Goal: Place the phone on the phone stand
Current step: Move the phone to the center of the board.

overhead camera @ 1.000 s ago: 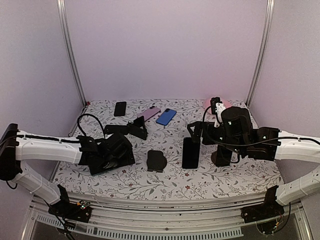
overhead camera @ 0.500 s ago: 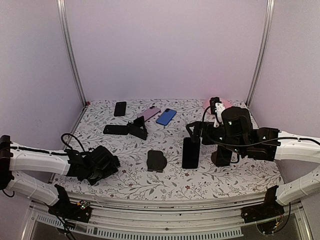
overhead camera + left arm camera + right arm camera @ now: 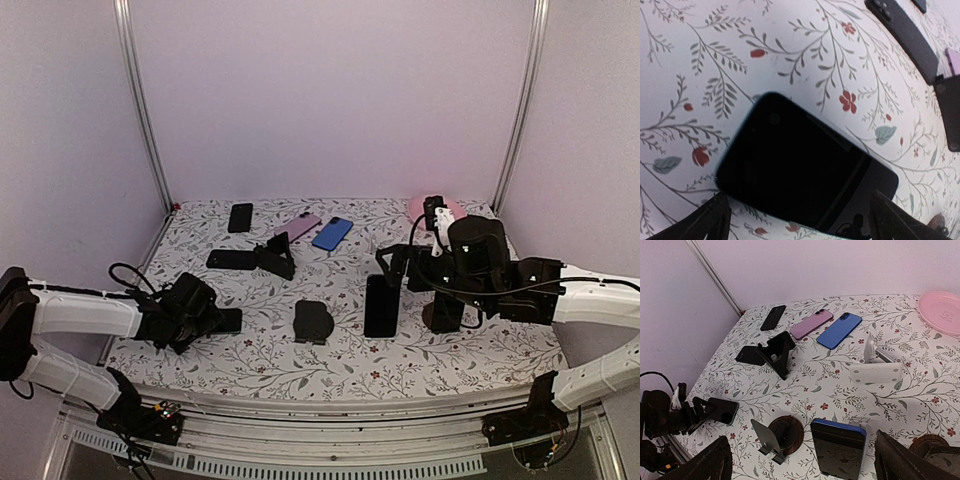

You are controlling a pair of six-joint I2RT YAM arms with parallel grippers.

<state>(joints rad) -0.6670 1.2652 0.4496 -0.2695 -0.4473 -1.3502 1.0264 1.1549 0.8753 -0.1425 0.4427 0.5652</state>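
Observation:
A dark phone point(image 3: 805, 170) lies flat on the flowered table, at the front left in the top view point(image 3: 229, 320). My left gripper point(image 3: 799, 200) is open and low, one finger on each side of the phone's near end, not closed on it. An empty phone stand point(image 3: 313, 322) with a round dark base and a grey back plate point(image 3: 765, 436) sits mid-table. A blue-edged phone point(image 3: 838, 447) stands upright to its right. My right gripper point(image 3: 805, 460) hangs open above it, holding nothing.
A black stand point(image 3: 278, 255) sits beside a black phone point(image 3: 232, 259). Black point(image 3: 240, 217), pink point(image 3: 297, 226) and blue point(image 3: 332, 233) phones lie at the back. A white stand point(image 3: 876, 371) and a pink plate point(image 3: 941, 311) are at the right.
My left arm has dropped low and drawn back to the left, so the dark phone now shows between its fingers. The right arm has barely moved.

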